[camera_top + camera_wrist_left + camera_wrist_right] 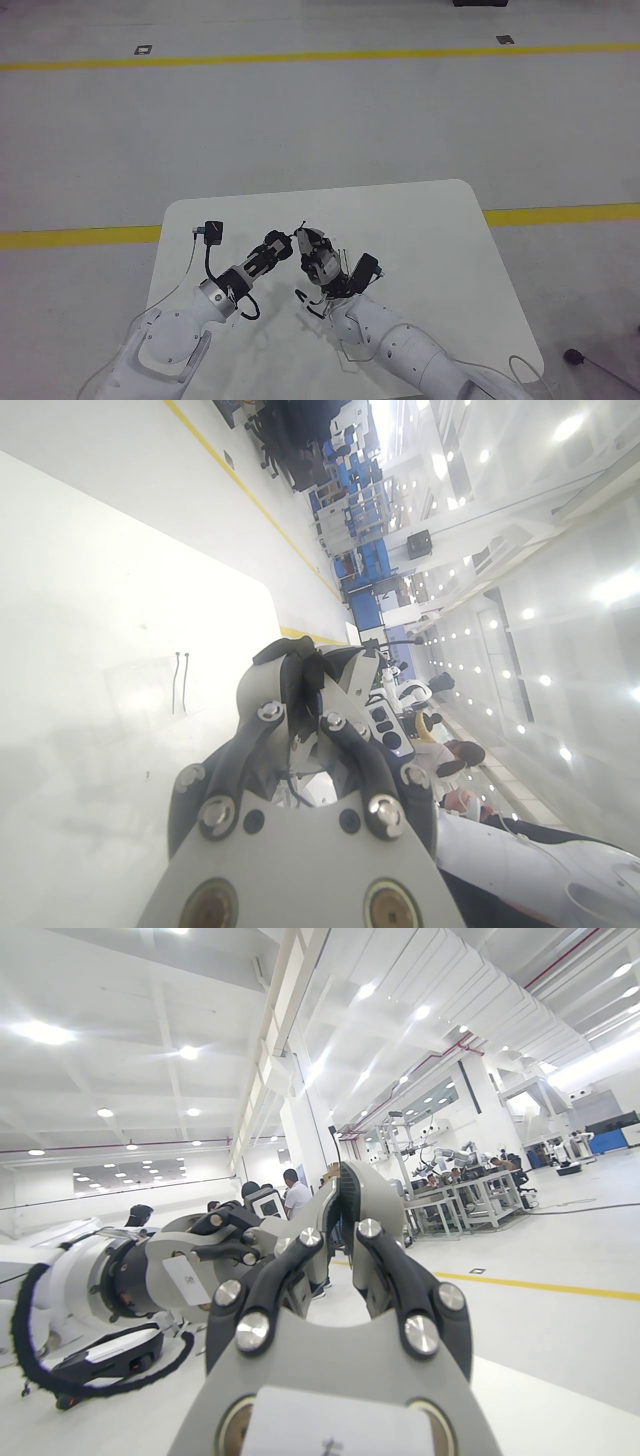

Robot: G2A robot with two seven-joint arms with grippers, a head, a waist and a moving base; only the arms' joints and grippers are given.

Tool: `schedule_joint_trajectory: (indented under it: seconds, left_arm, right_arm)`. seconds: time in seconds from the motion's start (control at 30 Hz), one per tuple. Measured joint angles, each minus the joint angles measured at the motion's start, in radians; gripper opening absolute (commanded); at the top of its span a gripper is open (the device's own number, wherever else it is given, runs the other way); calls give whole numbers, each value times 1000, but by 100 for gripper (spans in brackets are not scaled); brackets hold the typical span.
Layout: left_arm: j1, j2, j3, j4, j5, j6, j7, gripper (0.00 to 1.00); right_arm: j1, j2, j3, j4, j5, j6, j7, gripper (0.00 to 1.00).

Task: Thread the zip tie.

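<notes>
Spare ties (180, 685) lie on the table (430, 220).
Mid-frame from above: right gripper (344, 1178) pinches zip tie (334, 1148); left gripper (302, 660) pressed together.

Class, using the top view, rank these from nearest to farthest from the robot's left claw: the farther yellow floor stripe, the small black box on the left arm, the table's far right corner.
From the left claw:
1. small black box, on the left arm, off to the robot's left.
2. far right corner, across the tabletop.
3. farther yellow stripe, on the floor well beyond the table.
</notes>
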Motion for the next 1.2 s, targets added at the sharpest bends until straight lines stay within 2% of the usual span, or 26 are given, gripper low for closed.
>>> schedule_joint_trajectory:
  seconds: [0.83, 0.87, 0.9, 0.93, 1.2]
  left_arm:
    - [0, 0, 0, 0, 0, 0, 0, 0]
    - [0, 0, 0, 0, 0, 0, 0, 0]
    - [0, 0, 0, 0, 0, 0, 0, 0]
    - [0, 0, 0, 0, 0, 0, 0, 0]
    - [0, 0, 0, 0, 0, 0, 0, 0]
  right_arm:
    - [10, 6, -28, 11, 16, 0, 5, 0]
    - [11, 6, -28, 11, 16, 0, 5, 29]
    - [11, 6, -29, 12, 16, 0, 5, 47]
    - [12, 6, -29, 12, 16, 0, 4, 100]
    - [9, 8, -15, 14, 17, 0, -12, 100]
